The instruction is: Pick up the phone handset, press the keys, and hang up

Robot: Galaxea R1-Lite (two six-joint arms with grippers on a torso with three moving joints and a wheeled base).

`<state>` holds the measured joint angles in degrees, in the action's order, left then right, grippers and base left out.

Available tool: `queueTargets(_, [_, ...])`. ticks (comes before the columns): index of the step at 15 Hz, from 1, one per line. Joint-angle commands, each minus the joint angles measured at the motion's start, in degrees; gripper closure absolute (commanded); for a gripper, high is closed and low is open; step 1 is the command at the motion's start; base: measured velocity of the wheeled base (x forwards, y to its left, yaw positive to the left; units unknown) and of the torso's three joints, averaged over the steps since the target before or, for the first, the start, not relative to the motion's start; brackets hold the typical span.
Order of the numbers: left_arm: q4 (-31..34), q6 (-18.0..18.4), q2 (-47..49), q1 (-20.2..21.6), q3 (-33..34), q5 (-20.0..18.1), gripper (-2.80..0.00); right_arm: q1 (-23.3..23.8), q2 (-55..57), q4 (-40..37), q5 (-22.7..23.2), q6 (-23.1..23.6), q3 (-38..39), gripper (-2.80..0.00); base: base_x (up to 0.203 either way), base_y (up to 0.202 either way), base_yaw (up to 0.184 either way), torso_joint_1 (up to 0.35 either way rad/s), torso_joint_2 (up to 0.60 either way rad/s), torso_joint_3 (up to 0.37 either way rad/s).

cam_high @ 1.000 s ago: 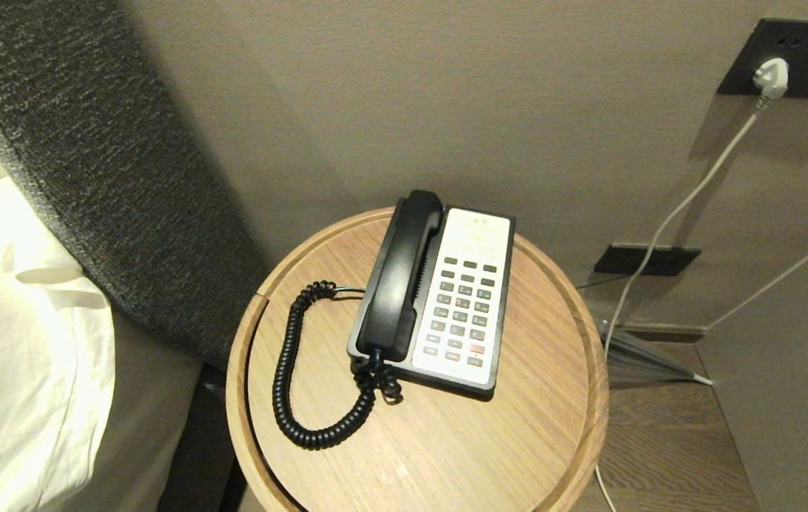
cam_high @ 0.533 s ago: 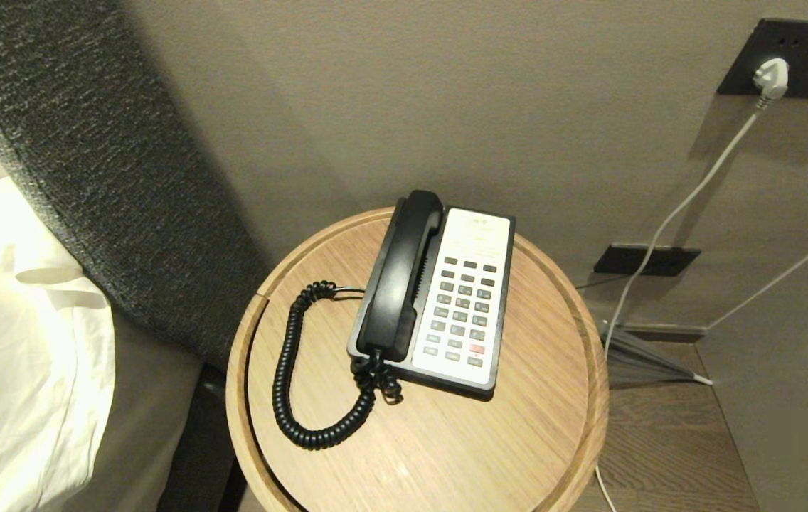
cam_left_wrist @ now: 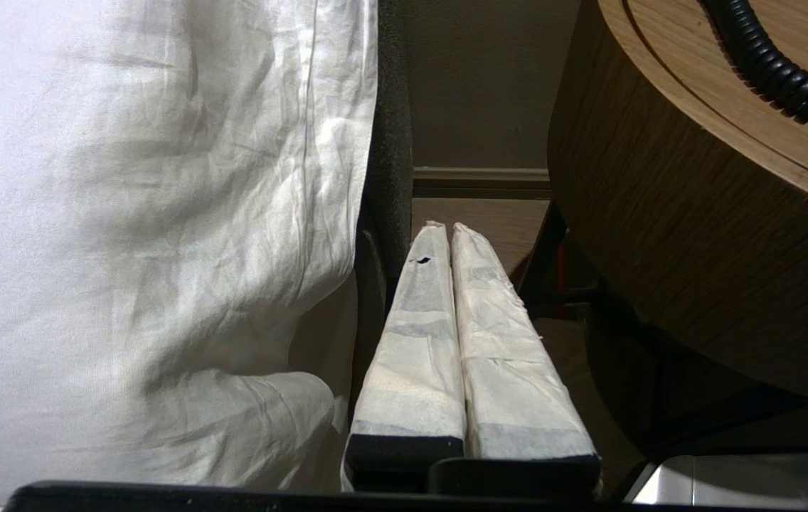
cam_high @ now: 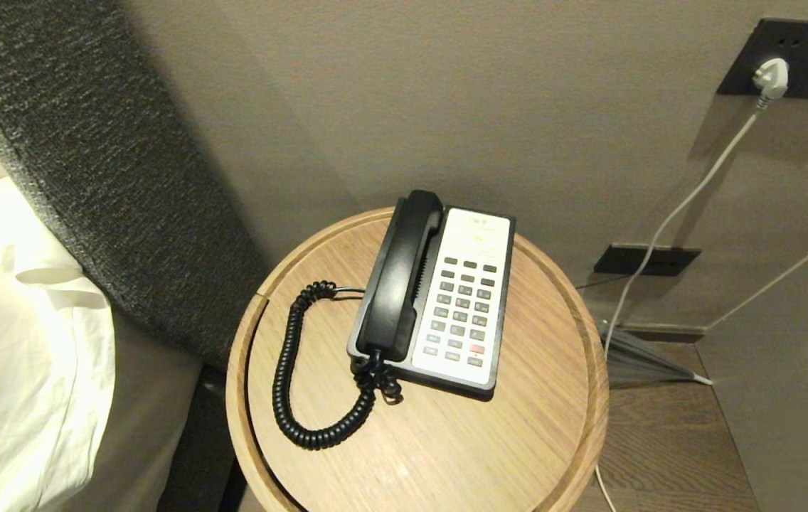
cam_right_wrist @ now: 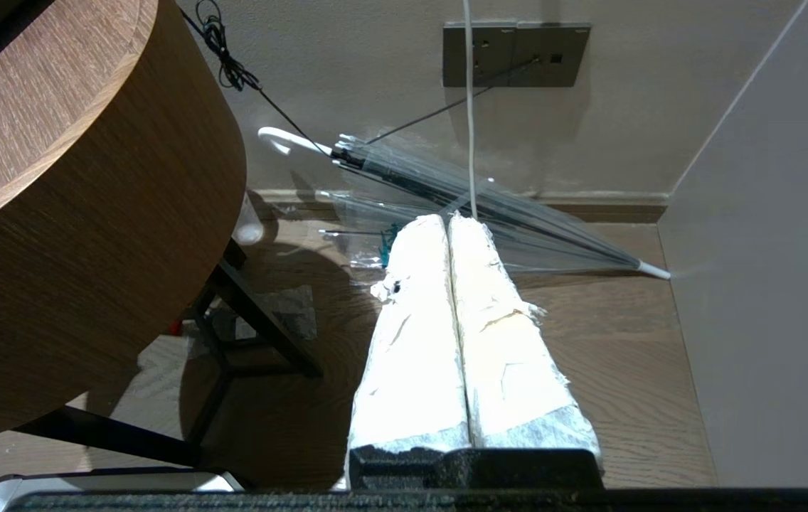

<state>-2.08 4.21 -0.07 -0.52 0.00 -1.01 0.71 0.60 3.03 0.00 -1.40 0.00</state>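
While both arms hang parked low beside the round wooden worktop point(cam_high: 518, 441), the phone handset point(cam_high: 398, 277) lies in its cradle on the left side of the phone base point(cam_high: 500, 306), long axis running near-to-far, far end slightly tilted right. Its black coiled cord point(cam_high: 290, 384) leaves the near end of the handset, loops out to the left & near over the wood, then curls back toward the base's left edge. The keys point(cam_high: 462, 313) sit in a grid on the white faceplate, right of the handset, w/ one red key point(cam_high: 476, 349) in a near row. Phone sits approx. mid-worktop, a bit toward the far side, close to the wall.

Left gripper point(cam_left_wrist: 444, 229) is clenched, taped fingers point(cam_left_wrist: 418, 334) pressed together w/ nothing between them; it points mostly forward and slightly down in the gap between the white bed sheet point(cam_left_wrist: 162, 213) and the worktop's side wall. Right gripper point(cam_right_wrist: 447, 220) is likewise clenched & empty, hanging over the wood floor point(cam_right_wrist: 624, 370) on the worktop's right side, tips in line w/ a clear umbrella point(cam_right_wrist: 461, 199) lying on the floor by the wall. Neither gripper shows in the head view.

A white plug point(cam_high: 772, 75) sits in a dark wall socket point(cam_high: 802, 43) at far right, its cable dropping down the wall. A grey headboard point(cam_high: 91, 156) stands at left.
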Motion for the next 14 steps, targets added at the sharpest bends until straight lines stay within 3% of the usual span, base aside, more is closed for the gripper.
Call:
queueTargets(1, [-0.02, 0.01, 0.07, 0.0, 1.14, -0.04, 0.0, 0.0, 0.19, 0.05, 0.0, 0.0, 1.14, 0.0, 0.0, 0.0, 0.0, 0.0, 0.0, 0.0])
queueTargets(9, [-0.02, -0.08, 0.08, 0.0, 1.14, 0.05, 0.0, 0.0, 0.19, 0.05, 0.0, 0.0, 1.23, 0.0, 0.0, 0.0, 0.0, 0.0, 0.0, 0.0])
queueTargets(14, [-0.02, -3.42, 0.07, 0.0, 1.14, 1.19, 0.0, 0.0, 0.19, 0.05, 0.0, 0.0, 1.22, 0.0, 0.0, 0.0, 0.0, 0.002, 0.0, 0.056])
